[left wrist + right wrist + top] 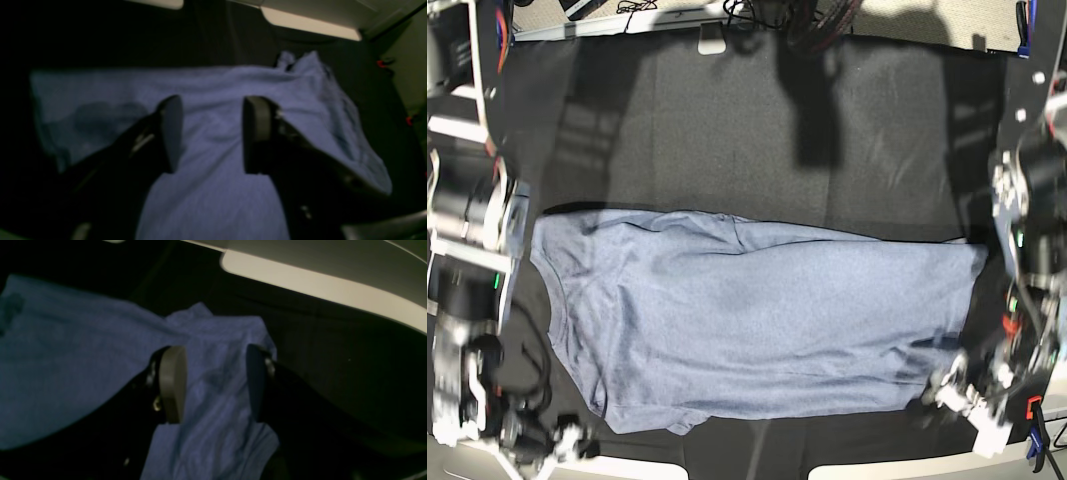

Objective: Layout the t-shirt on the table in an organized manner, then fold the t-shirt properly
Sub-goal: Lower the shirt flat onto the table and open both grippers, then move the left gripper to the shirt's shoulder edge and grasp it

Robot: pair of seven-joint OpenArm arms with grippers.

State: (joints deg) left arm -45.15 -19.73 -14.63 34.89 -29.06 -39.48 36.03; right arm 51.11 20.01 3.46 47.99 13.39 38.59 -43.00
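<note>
Both claws sit closest to their wrist cameras, jaws parted and gripping nothing: the left gripper (211, 133) hangs above the body of the t-shirt (757, 315), the right gripper (215, 383) above a rumpled edge, possibly a sleeve, though blur prevents certainty. Cloth lies lengthwise across the table (727, 130), mostly flat, plain side up. Judgement: spreading is near complete; open jaws suit re-gripping for folding.

Each black hand (211, 133) has two flat, rounded pads (171, 383), with silver screws.
</note>
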